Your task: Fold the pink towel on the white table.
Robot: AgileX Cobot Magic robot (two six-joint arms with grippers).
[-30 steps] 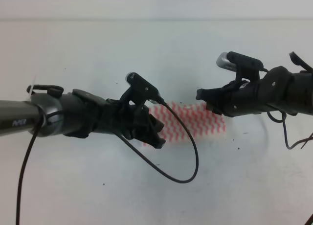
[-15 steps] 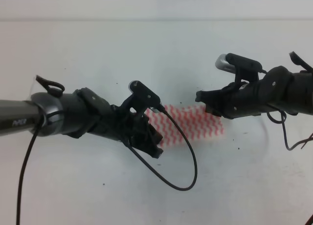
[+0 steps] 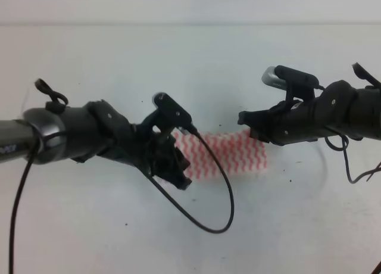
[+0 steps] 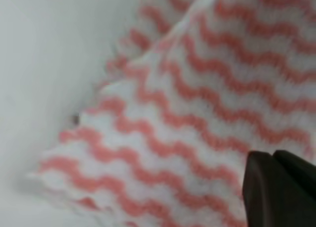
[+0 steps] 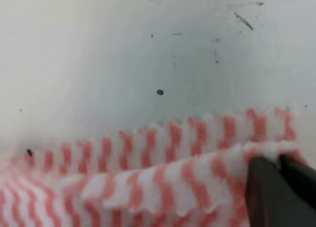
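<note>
The pink towel (image 3: 229,155), striped pink-red and white, lies in the middle of the white table (image 3: 196,65) between my two arms. My left gripper (image 3: 180,174) sits at the towel's left end, and in the left wrist view its dark fingers (image 4: 261,187) are pressed together on the cloth (image 4: 197,103). At the towel's upper right corner my right gripper (image 3: 248,124) is shut on the cloth. In the right wrist view its fingertips (image 5: 264,187) pinch a raised top layer of the towel (image 5: 163,182) over a lower layer.
A black cable (image 3: 208,208) loops from the left wrist down over the table in front of the towel. Another cable (image 3: 357,167) hangs from the right arm at the right edge. Small dark specks dot the table.
The left arm has rolled and drawn its gripper slightly left and up. The towel looks shorter, its right edge pulled a little leftward. The right arm has barely moved.
</note>
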